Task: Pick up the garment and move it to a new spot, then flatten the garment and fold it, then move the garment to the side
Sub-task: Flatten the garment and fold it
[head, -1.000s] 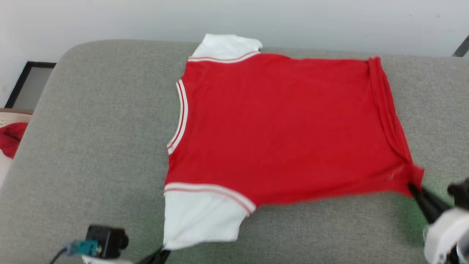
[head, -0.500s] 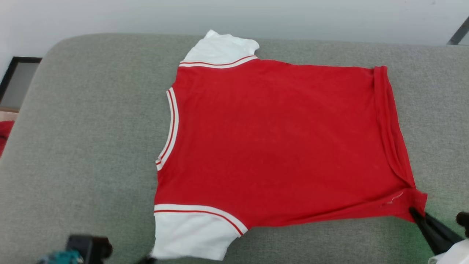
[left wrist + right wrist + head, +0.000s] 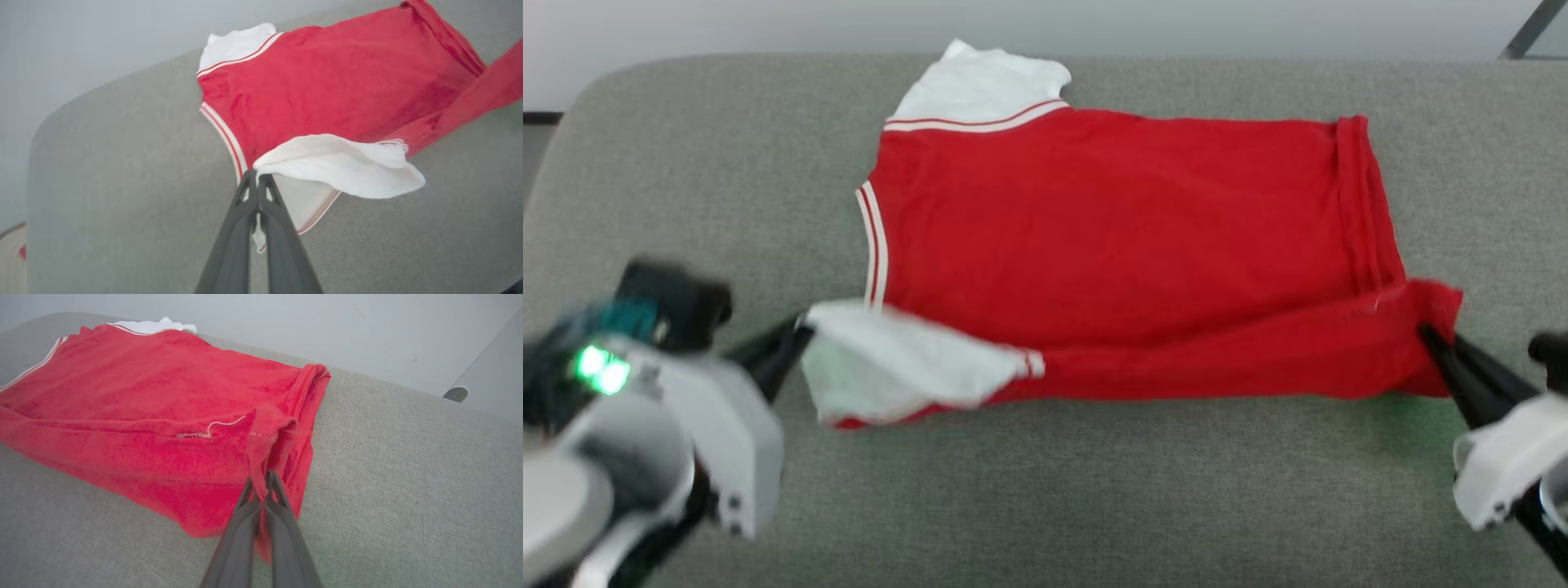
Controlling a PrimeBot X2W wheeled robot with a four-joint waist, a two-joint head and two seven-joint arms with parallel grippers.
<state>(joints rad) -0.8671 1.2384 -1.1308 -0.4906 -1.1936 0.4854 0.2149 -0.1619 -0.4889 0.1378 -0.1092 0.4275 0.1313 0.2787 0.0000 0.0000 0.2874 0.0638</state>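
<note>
Got my left gripper (image 3: 799, 328) pinched tight on the white sleeve (image 3: 890, 367) of the shirt (image 3: 1111, 237); right gripper (image 3: 1424, 331) squeezed onto the red hem corner; near edge hangs above the grey cushion (image 3: 1094, 490), rest lies flat.

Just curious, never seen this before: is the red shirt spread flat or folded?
Partly folded: most of the garment lies flat, but its near edge, pinched by the left end effector and right end effector, is raised.

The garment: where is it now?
In the head view the garment lies across the middle of the grey cushion, its near corners pinched by the left gripper and the right gripper.
</note>
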